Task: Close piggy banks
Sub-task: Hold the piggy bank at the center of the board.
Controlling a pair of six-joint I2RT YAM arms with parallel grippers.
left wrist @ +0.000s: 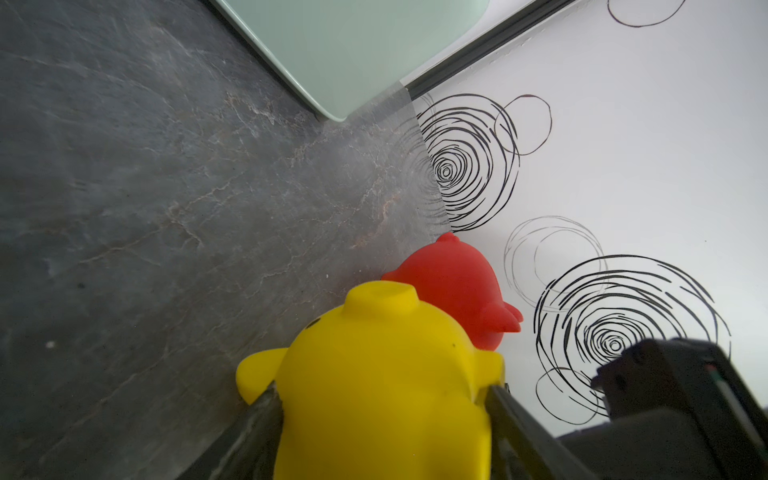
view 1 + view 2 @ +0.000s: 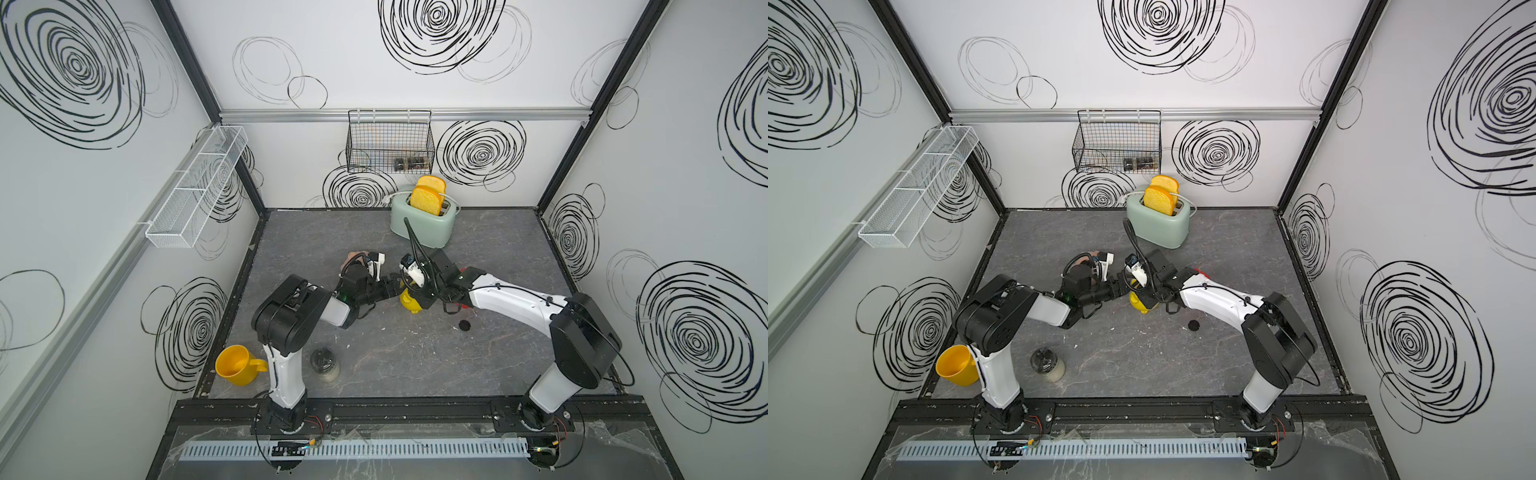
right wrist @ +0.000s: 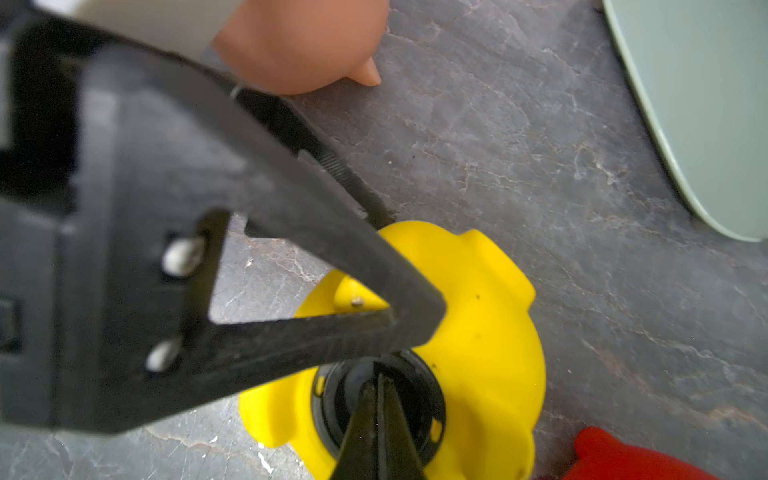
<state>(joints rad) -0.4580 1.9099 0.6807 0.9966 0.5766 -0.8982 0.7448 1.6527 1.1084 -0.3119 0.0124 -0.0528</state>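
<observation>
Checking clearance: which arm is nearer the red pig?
Right. The right arm passes over the red pig; the right tool, shut, is on the yellow pig's plug. The left tool clamps the yellow pig, beside the red one.

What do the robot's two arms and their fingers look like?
Both the left arm and the right arm have glossy white tube-like segments joined by bulky rounded black housings. Thin black cables run along them, and a ribbed black hose loops above one wrist. The fingers are flat and black, one showing an open triangular frame.
</observation>
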